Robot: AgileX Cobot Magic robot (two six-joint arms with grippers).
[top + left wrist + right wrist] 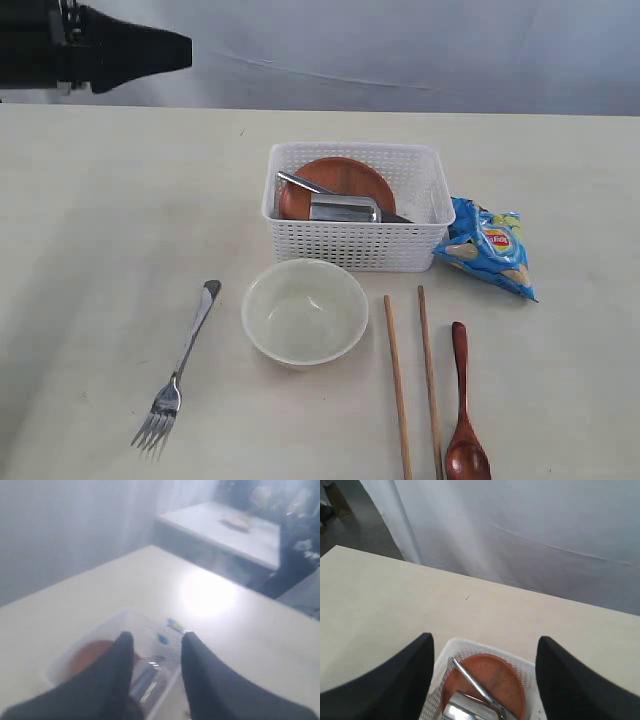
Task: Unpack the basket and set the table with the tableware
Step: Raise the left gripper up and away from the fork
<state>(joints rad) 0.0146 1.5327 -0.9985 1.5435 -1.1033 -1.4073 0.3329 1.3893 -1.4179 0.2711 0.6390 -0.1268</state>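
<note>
My left gripper (157, 640) and right gripper (485, 641) gaped empty. The cup (345, 209) touched the knife (298, 184) at the plate's (345, 175) six o'clock; lifting one risked dragging the other.

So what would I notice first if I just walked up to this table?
Probably the white basket in the middle of the table, with a brown plate and a shiny cup inside. Next, the bright blue chips bag beside it on the right. In front sits a cream bowl, between a fork and two chopsticks.
</note>
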